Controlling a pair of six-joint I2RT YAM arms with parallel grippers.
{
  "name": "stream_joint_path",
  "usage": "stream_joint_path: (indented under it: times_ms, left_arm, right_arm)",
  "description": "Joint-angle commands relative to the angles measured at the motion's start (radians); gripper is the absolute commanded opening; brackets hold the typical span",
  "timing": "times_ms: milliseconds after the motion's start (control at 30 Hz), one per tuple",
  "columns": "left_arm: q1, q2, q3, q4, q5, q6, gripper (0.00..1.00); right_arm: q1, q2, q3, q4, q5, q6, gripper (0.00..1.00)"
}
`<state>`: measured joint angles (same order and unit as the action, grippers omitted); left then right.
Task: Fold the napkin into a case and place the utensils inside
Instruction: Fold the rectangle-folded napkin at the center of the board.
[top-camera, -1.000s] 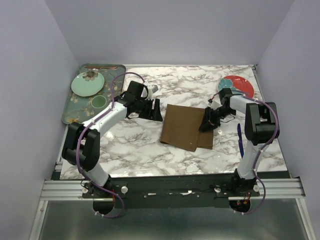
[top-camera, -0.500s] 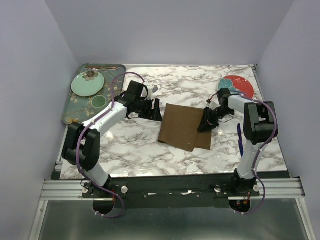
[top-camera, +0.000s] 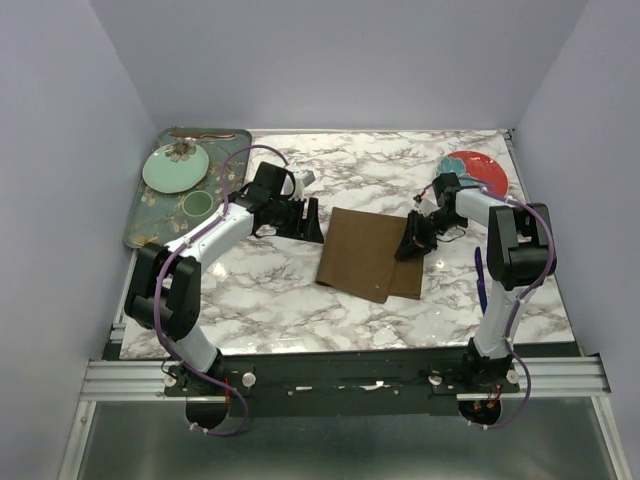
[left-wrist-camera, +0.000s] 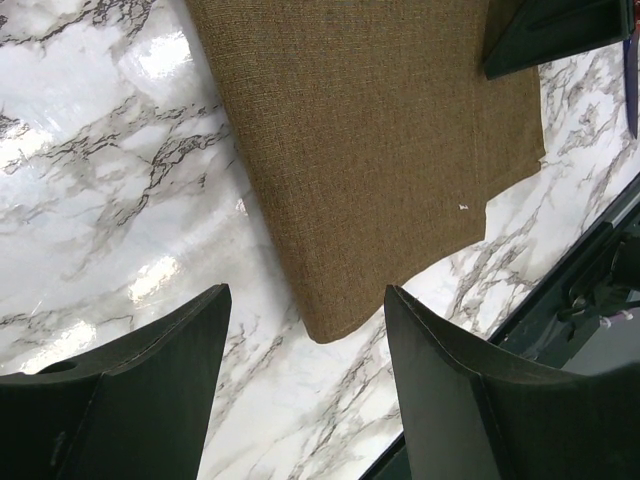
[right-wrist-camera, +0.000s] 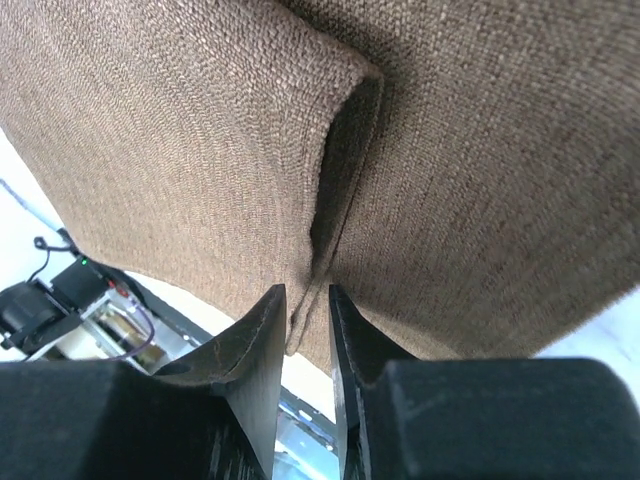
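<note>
No readable txt, labels, brand names, nos. or signs in top or wrist views.

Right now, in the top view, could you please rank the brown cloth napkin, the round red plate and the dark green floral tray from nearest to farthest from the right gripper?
1. The brown cloth napkin: mid-table, under the jaws of the right gripper.
2. The round red plate: back right corner.
3. The dark green floral tray: far left side.

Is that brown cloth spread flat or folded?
Folded. The napkin shows a second layer sticking out along one edge, and the right gripper is at the edge of the fold.
</note>
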<state>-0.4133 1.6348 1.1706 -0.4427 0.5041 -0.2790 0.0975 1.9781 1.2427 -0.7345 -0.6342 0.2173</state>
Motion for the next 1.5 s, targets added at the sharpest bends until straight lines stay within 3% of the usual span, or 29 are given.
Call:
stream_joint_path:
  times_ms: [0,700,1000,1167,1467]
  left_arm:
    - [0.007,0.0,0.017,0.004,-0.027,0.014,0.72]
    - [0.013,-0.004,0.006,0.009,-0.036,0.015,0.71]
    - [0.019,-0.015,0.0,-0.002,-0.045,0.023,0.71]
    - [0.028,-0.023,-0.003,-0.005,-0.042,0.027,0.71]
    - [0.036,-0.024,-0.006,-0.011,-0.036,0.037,0.72]
  right_arm:
    - [0.008,-0.053,0.043,0.02,0.092,0.025,0.33]
    - [0.067,0.004,0.086,-0.003,0.241,0.051,0.34]
    - [0.08,0.037,0.097,-0.014,0.284,0.051,0.22]
    - [0.08,0.018,0.115,-0.028,0.251,0.047,0.01]
    - [0.084,-0.077,0.153,-0.055,0.212,0.047,0.01]
